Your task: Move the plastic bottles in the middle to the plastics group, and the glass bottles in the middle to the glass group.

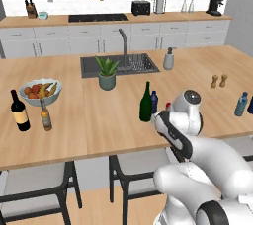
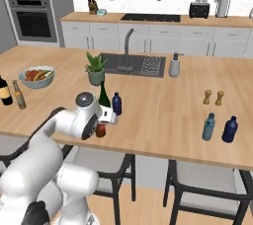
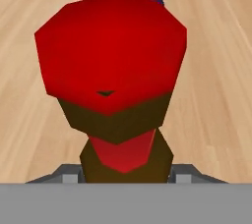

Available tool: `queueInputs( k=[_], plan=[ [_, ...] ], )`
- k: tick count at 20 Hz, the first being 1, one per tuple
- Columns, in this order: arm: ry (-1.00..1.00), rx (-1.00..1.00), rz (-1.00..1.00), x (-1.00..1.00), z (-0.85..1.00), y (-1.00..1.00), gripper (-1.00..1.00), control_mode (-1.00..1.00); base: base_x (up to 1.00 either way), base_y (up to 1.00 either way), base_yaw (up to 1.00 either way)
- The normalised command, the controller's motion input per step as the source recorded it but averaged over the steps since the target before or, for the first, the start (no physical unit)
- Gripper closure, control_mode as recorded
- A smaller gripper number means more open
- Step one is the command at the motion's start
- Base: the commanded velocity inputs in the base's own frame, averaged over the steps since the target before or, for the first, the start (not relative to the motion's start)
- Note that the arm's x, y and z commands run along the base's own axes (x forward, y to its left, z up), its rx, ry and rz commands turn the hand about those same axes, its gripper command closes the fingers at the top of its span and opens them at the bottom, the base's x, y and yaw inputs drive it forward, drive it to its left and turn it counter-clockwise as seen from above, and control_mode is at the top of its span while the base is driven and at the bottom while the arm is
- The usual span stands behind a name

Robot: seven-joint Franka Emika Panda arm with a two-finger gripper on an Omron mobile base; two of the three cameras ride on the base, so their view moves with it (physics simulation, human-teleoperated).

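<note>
The jaws cannot be judged with certainty: in the hand view the brown bottle with a red cap (image 3: pixel 118 85) is seen directly between the finger bases, but the pads are hidden behind its body, so whether they press on it cannot be told. The gripper (image 2: pixel 105 120) is placed right at this bottle (image 2: pixel 101 130), near the front edge of the wooden island counter (image 2: pixel 163 115).

The bottle is seen standing upright, its long axis vertical, and it is viewed by the hand camera from above at a slant, the cap nearest the lens. It is judged that any lift would be made straight up along that axis before a carry towards the arm's left.

Just behind it stand the tall dark green wine bottle (image 1: pixel 145 103) and, beside that, the small deep-blue bottle (image 1: pixel 154 102); both are close enough to be knocked in a sideways move.

Well apart on the left of the counter are the black wine bottle with a cream label (image 1: pixel 20 111) and the slim amber bottle (image 1: pixel 45 116), by a fruit bowl (image 1: pixel 40 92). On the far right stand the light-blue bottle with a dark cap (image 2: pixel 209 127) and a darker blue bottle (image 2: pixel 230 130).
</note>
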Motion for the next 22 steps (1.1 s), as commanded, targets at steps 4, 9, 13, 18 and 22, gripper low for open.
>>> queueInputs(
  k=[4, 9, 13, 18, 22],
  plan=[
    [0.00, 0.00, 0.00, -0.37, 0.60, 0.65, 1.00, -1.00, 0.00, 0.00, 0.00],
    [0.00, 0.00, 0.00, -0.11, 0.49, 0.94, 1.00, -1.00, 0.00, 0.00, 0.00],
    [0.00, 0.00, 0.02, -0.02, 0.29, 0.84, 1.00, -1.00, 0.00, 0.00, 0.00],
    [-0.03, 0.01, 0.02, 0.15, 0.06, 0.76, 1.00, -1.00, 0.00, 0.00, 0.00],
    [-0.02, 0.03, 0.03, 0.50, 0.18, 0.58, 1.00, -1.00, 0.00, 0.00, 0.00]
  ],
)
